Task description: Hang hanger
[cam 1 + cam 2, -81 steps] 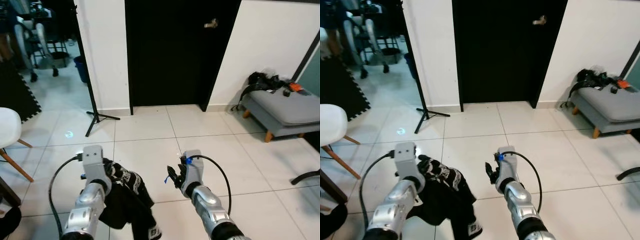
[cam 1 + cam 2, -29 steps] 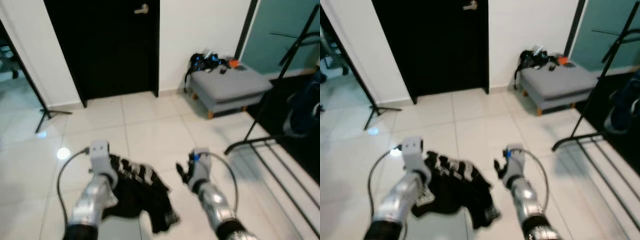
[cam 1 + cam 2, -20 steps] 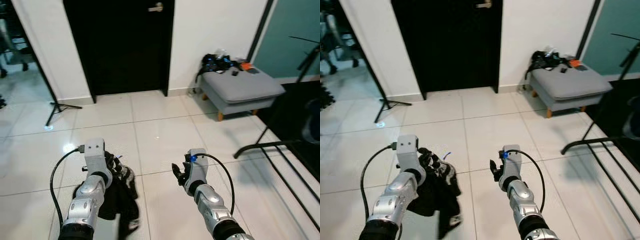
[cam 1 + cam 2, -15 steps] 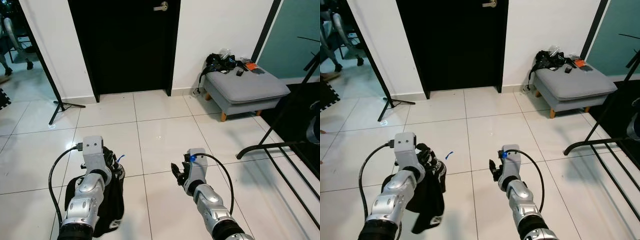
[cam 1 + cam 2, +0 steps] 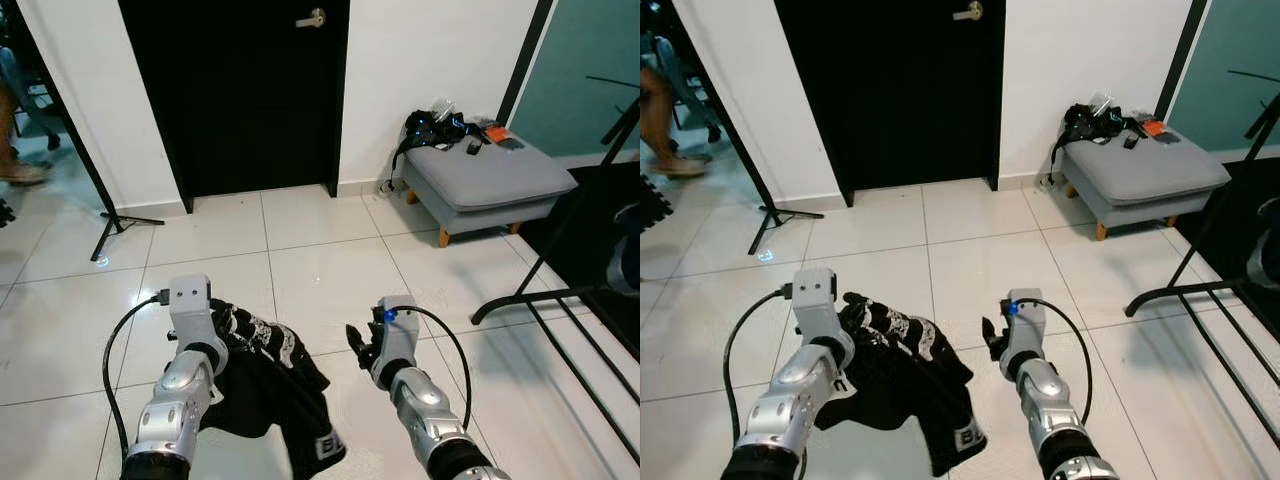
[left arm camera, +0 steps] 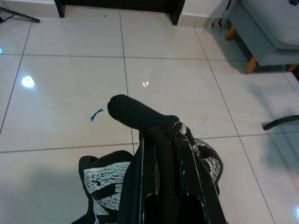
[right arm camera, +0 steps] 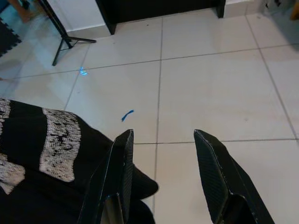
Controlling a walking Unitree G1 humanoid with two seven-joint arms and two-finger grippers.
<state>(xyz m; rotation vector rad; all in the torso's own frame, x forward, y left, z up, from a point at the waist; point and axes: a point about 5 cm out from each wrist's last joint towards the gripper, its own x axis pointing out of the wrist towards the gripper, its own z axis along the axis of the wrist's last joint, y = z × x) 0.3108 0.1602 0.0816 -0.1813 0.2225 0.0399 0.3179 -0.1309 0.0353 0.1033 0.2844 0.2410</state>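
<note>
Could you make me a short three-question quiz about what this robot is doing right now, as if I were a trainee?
1. True or false: the left gripper holds a black garment with white print.
2. Which best describes the right gripper? A) shut on a hanger B) open, with nothing between its fingers C) resting on the bench
3. Fill in: the grey padded bench with wooden legs stands to the right of the black ____.

Key: 1 true. 2 B. 3 door.
</note>
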